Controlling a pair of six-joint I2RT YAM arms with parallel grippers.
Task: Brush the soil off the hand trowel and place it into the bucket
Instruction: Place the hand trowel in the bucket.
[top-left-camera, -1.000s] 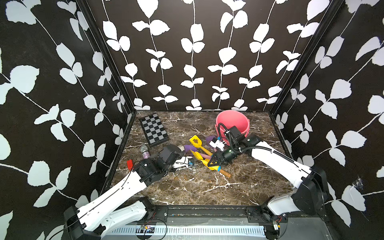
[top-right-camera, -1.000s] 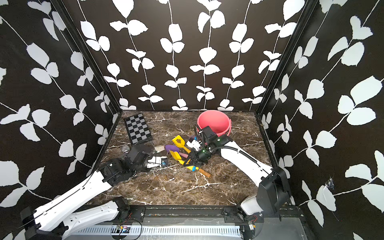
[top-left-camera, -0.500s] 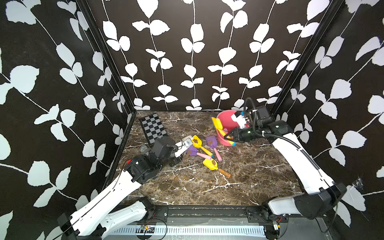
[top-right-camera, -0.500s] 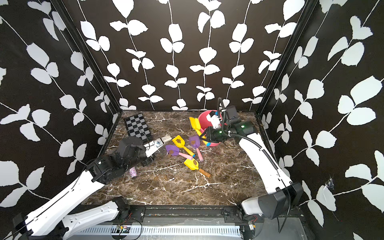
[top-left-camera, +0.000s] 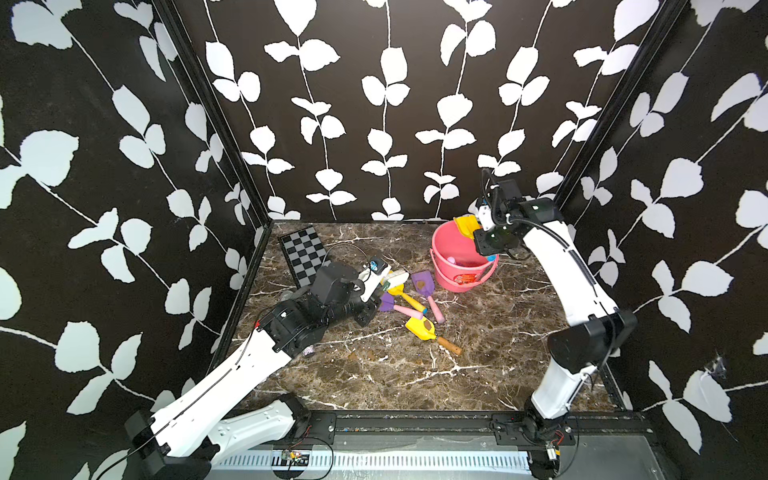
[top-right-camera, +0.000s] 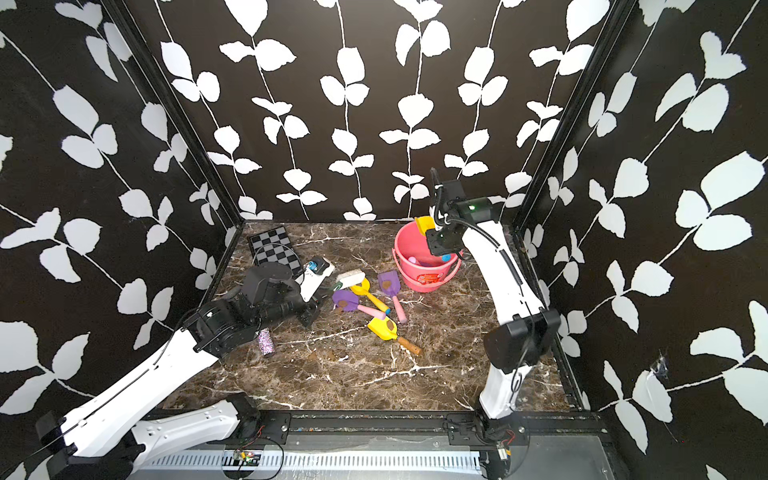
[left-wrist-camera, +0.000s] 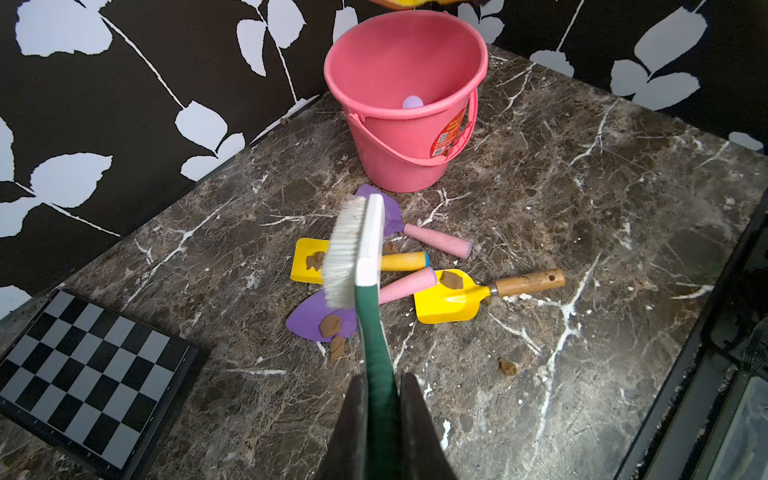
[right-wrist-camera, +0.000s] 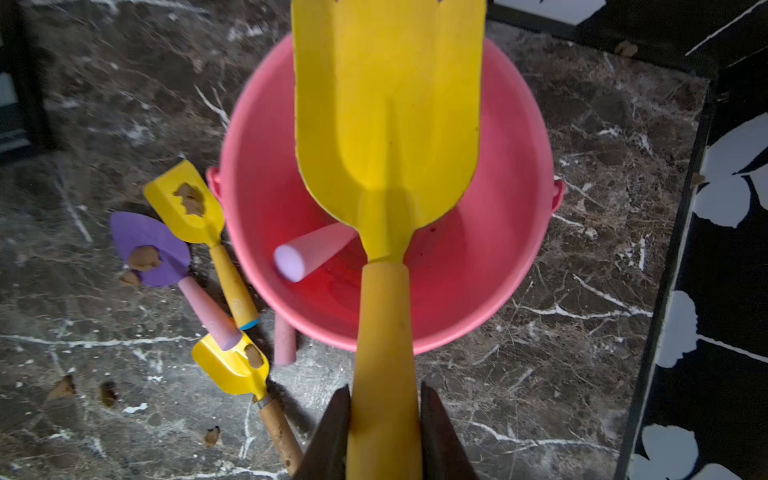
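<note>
**Yellow hand trowel over pink bucket; brush in left end effector**

**Markings.** The bucket (left-wrist-camera: 405, 104) has one red-orange label (left-wrist-camera: 451, 135) on its outer wall. Its print is too small to read. Faint lettering on two handles of the loose trowels (left-wrist-camera: 409, 257) is also illegible.

**Task item.** The hand trowel (right-wrist-camera: 386, 104) is yellow, with a broad scooped blade and a blue end on its handle. The blade face seen by the right wrist camera looks clean. It hangs blade-first over the bucket's mouth, above the rim and not touching it.

**Right end effector** (right-wrist-camera: 384, 390). Its jaws are clamped on the hand trowel's handle.

**Left end effector** (left-wrist-camera: 382, 380). Its jaws are closed tight on the green handle of a white-backed brush (left-wrist-camera: 365, 249). It holds the brush off the bench (left-wrist-camera: 582, 208), in front of the bucket.

**Bucket.** Round, pink and upright, with its bail handle down. A pink handle (right-wrist-camera: 309, 251) with a lilac end lies inside.

**Other stock.** Four loose trowels lie together just in front of the bucket, and one purple blade reaches its base. Brown soil (left-wrist-camera: 452, 279) sits in clumps on their blades, with crumbs on the bench nearby. A chessboard (left-wrist-camera: 83, 374) lies well apart from the bucket.

**Change.** A second ago the right end effector was down among the trowels in front of the bucket. Half a second ago it had the hand trowel raised at the rim. The brush has also been lifted from bench level.
</note>
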